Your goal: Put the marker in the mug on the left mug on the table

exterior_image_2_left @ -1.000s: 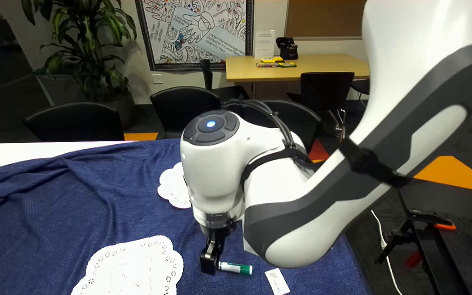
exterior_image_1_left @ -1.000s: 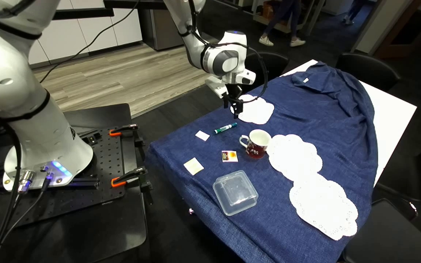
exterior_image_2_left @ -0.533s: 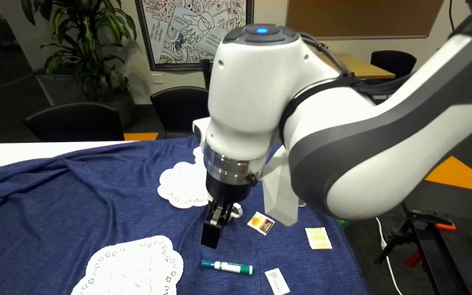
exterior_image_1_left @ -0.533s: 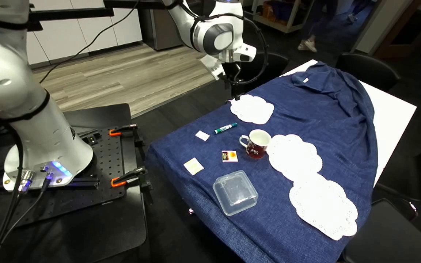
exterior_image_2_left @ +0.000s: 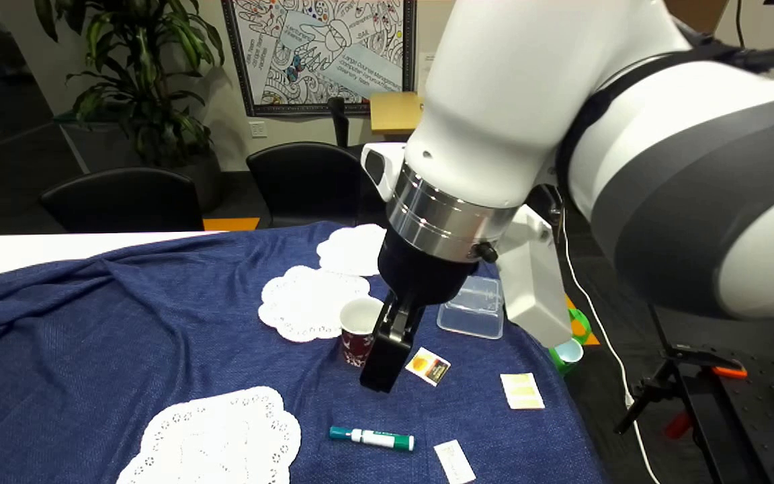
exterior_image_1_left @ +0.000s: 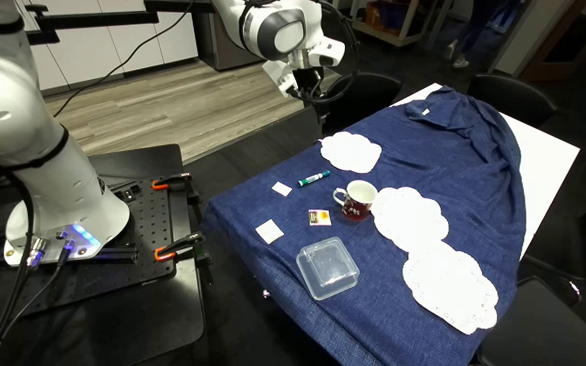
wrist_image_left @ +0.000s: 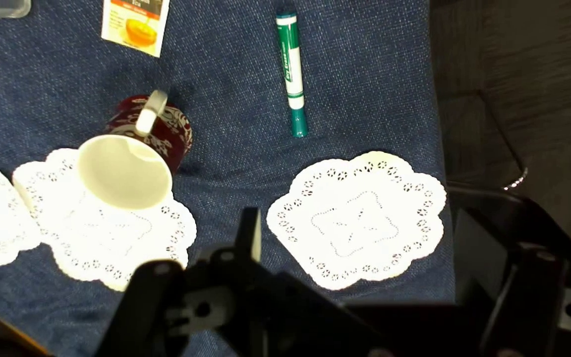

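Far left in an exterior view, the white arm [exterior_image_1_left: 23, 122] rises from a perforated black board [exterior_image_1_left: 153, 213], blue lights [exterior_image_1_left: 85, 234] glowing at its foot, a pair of orange-and-black clamps [exterior_image_1_left: 183, 243] along the edge. Across the gap, here's the table [exterior_image_1_left: 547, 152], draped in dark blue cloth [exterior_image_1_left: 450, 152]: first a pale flat square [exterior_image_1_left: 269, 232], then a small white slip [exterior_image_1_left: 282, 189]. And there's the marker [exterior_image_1_left: 314, 178], green and white with a teal cap, lying flat on the cloth between that slip and a lacy doily [exterior_image_1_left: 351, 152]! Next comes the tea packet [exterior_image_1_left: 320, 217], with the gripper [wrist_image_left: 360, 238] hanging in the air above the table; in the wrist view its two fingers are spread wide, well apart from the marker. On to the clear plastic container [exterior_image_1_left: 328, 269], then the mug [exterior_image_1_left: 357, 201], upright, pale inside, dark red and patterned outside, handle to the left, just beside a second doily [exterior_image_1_left: 410, 218]. A third doily [exterior_image_1_left: 450, 287] lies close by that one, the cloth bunches into folds, and at far right white tabletop shows.
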Motion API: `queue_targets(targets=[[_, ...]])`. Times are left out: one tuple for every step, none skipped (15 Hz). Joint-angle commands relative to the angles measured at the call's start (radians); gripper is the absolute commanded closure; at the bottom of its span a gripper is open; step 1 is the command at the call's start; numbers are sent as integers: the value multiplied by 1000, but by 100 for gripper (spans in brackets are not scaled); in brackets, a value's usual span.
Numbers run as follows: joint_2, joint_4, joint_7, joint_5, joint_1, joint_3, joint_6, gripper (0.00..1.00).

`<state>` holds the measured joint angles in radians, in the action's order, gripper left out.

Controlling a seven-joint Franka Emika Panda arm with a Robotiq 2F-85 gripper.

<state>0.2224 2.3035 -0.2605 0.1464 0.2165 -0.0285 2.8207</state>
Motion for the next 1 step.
queue_targets(targets=[[-3,2,0,3,-15,14,-2,0]])
